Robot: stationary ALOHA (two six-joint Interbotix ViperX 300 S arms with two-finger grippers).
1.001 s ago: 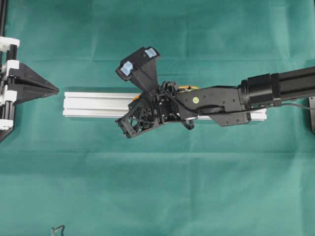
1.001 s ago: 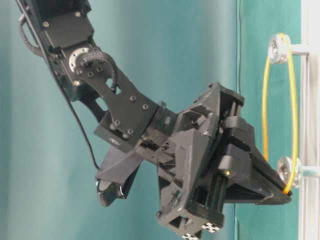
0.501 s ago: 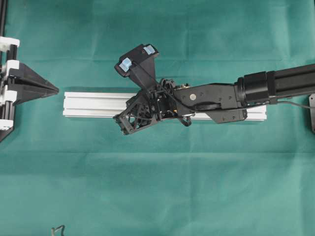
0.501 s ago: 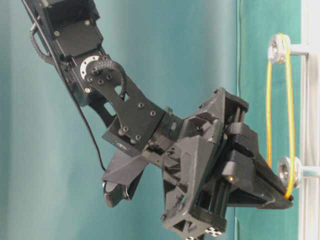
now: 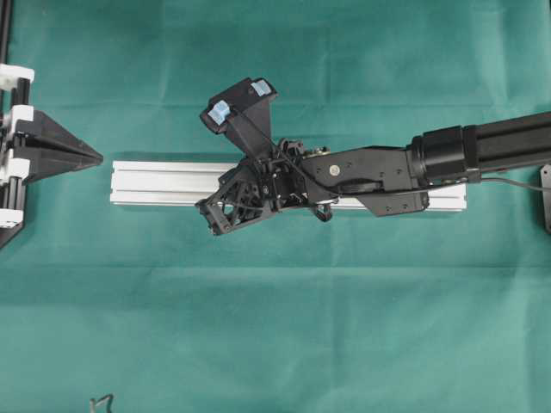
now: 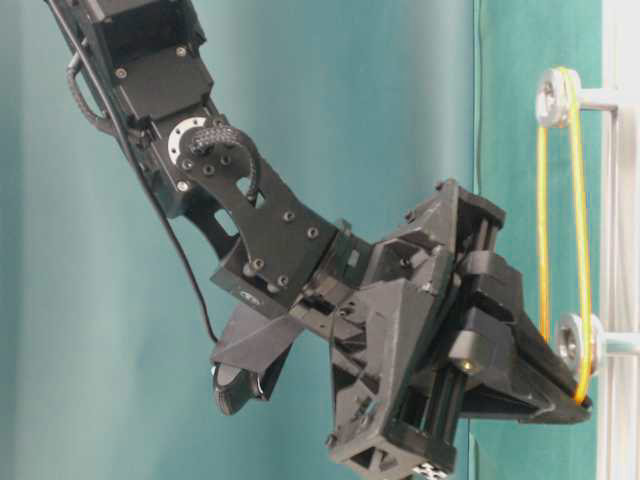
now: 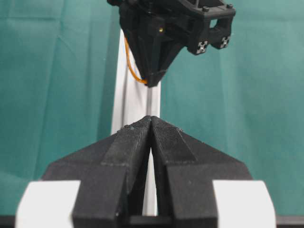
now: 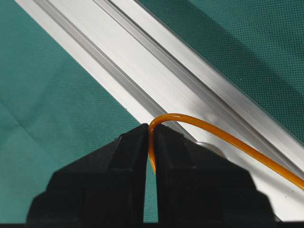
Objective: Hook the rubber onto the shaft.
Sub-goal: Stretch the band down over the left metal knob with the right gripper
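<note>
The rubber is a thin orange-yellow loop. It runs over the upper silver shaft and down beside the lower shaft, both sticking out of the silver rail. My right gripper is shut on the band's lower end, just past the lower shaft. In the right wrist view the rubber curves out from between the closed right gripper tips over the rail. My left gripper is shut and empty beyond the rail's left end, pointing along it, with its left gripper tips together.
Green cloth covers the table. A black frame with white brackets lines the left edge. A small black piece lies at the bottom left. The right arm stretches across the rail from the right.
The right gripper has moved a little left along the rail and lower in the table-level view, drawing the band into a narrower, tauter loop. The left gripper has not moved.
</note>
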